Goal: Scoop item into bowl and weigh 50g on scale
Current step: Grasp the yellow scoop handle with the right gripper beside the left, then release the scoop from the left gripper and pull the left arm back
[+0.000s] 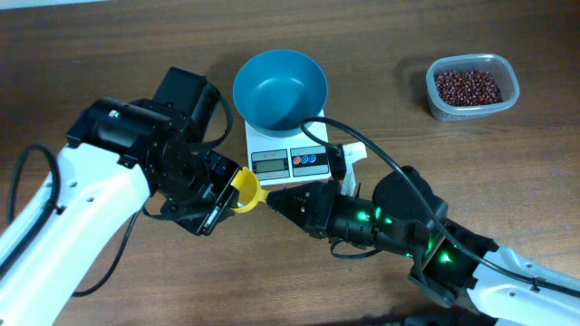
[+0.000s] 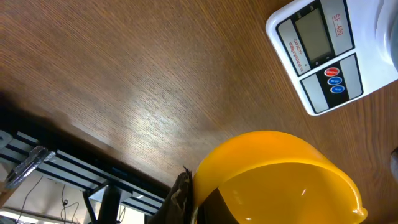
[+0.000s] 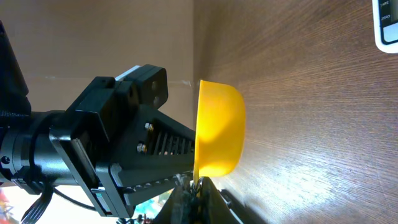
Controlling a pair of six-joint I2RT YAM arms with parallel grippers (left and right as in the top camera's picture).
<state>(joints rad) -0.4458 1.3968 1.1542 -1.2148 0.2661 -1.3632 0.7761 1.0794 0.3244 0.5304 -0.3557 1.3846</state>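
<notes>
The teal bowl (image 1: 280,86) stands empty on the white scale (image 1: 299,161). The beans (image 1: 467,86) lie in a clear tub (image 1: 472,110) at the far right. A yellow scoop (image 1: 246,188) hangs over the table in front of the scale, empty. My left gripper (image 1: 225,195) is shut on its left side. My right gripper (image 1: 275,198) pinches its handle from the right. The right wrist view shows the fingers (image 3: 194,186) closed on the scoop's handle, with the left gripper (image 3: 124,155) behind. The left wrist view shows the scoop (image 2: 280,180) and the scale (image 2: 323,56).
A black cable (image 1: 381,158) loops from the right arm over the table beside the scale. Bare wooden table (image 1: 109,54) lies at the far left and between the scale and the tub. The table's edge shows at the lower left of the left wrist view (image 2: 74,134).
</notes>
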